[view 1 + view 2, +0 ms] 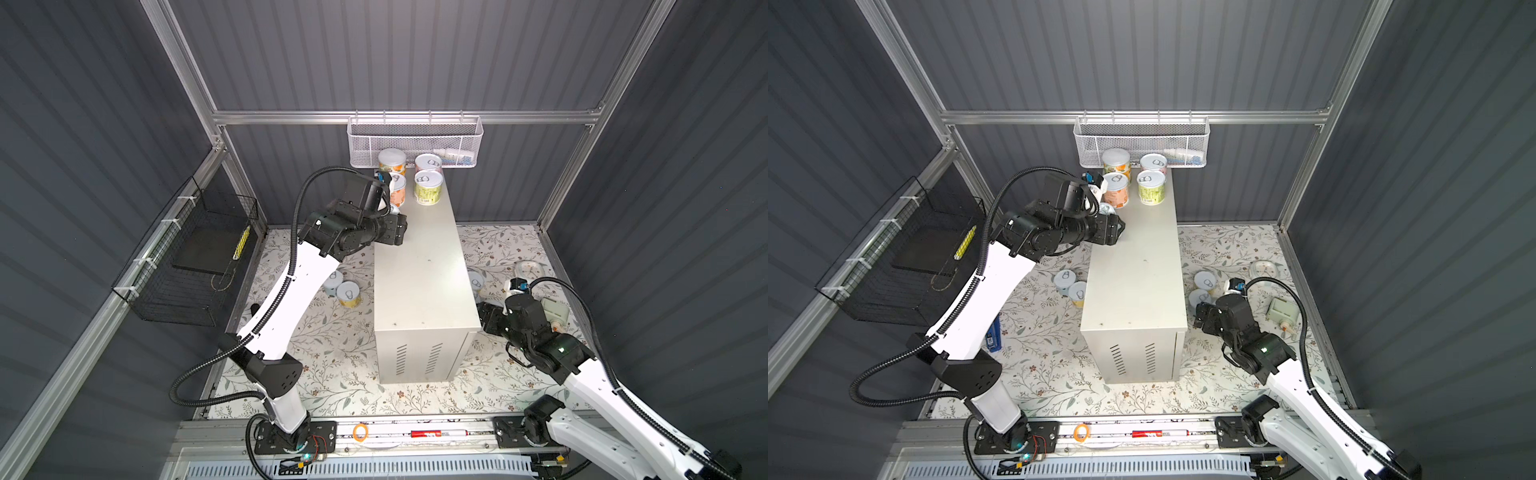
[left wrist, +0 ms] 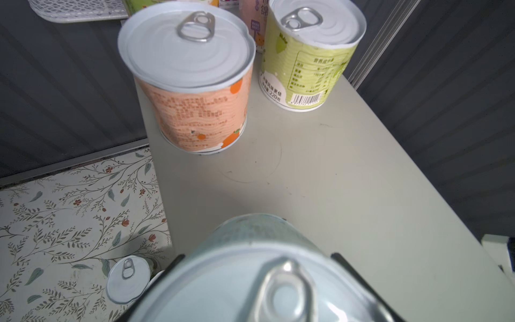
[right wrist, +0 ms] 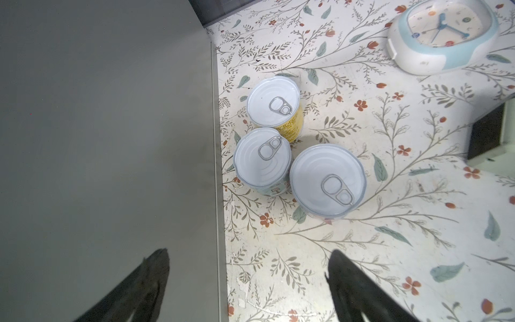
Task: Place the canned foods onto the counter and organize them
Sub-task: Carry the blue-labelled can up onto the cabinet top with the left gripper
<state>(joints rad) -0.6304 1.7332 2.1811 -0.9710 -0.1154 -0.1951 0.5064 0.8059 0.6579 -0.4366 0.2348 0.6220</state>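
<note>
The counter (image 1: pixel 419 270) (image 1: pixel 1133 270) is a tall cream box on the floral mat. At its far end stand several cans: two orange ones (image 1: pixel 392 161) (image 2: pixel 192 83), a pink one (image 1: pixel 429 163) and a green one (image 1: pixel 428 187) (image 2: pixel 309 58). My left gripper (image 2: pixel 256 256) (image 1: pixel 395 212) is shut on a light blue can (image 2: pixel 250 278) at the counter's left edge, just in front of the orange can. My right gripper (image 3: pixel 248 256) (image 1: pixel 1200 318) hangs open and empty at the counter's right edge, near three cans (image 3: pixel 274 104) (image 3: pixel 262 157) (image 3: pixel 327 179) on the mat. Two more cans (image 1: pixel 333 281) (image 1: pixel 349 294) stand left of the counter.
A white mesh basket (image 1: pixel 415 141) hangs on the back wall right above the far cans. A black wire basket (image 1: pixel 195 257) is fixed to the left wall. A pale blue clock (image 3: pixel 443 36), a small white box (image 1: pixel 555 309) and a blue stapler (image 1: pixel 993 332) lie on the mat.
</note>
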